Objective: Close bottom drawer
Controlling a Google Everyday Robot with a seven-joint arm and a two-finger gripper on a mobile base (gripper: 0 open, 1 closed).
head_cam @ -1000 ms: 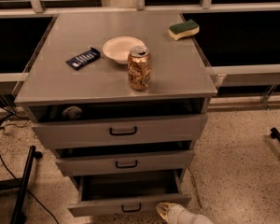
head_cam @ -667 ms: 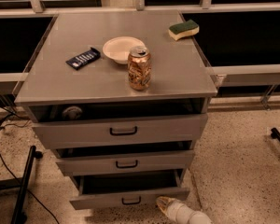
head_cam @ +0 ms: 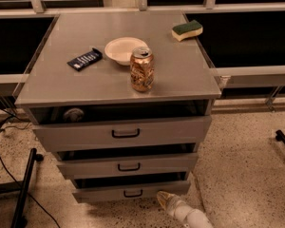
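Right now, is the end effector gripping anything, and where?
Nothing seems gripped: the end effector sits at the right front of the shallow grey bottom drawer, away from its small black bar handle.

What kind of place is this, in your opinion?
Probably a lab or office test area: a grey metal cabinet on speckled floor, cables at left. The hand is low, by the bottom drawer.

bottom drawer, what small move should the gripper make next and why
Probably a short push straight inward on the bottom drawer. A dark gap shows above its front, so it does not look fully closed. The gripper sits low by the right end of that front, to the right of the black handle, so it seems placed to push.
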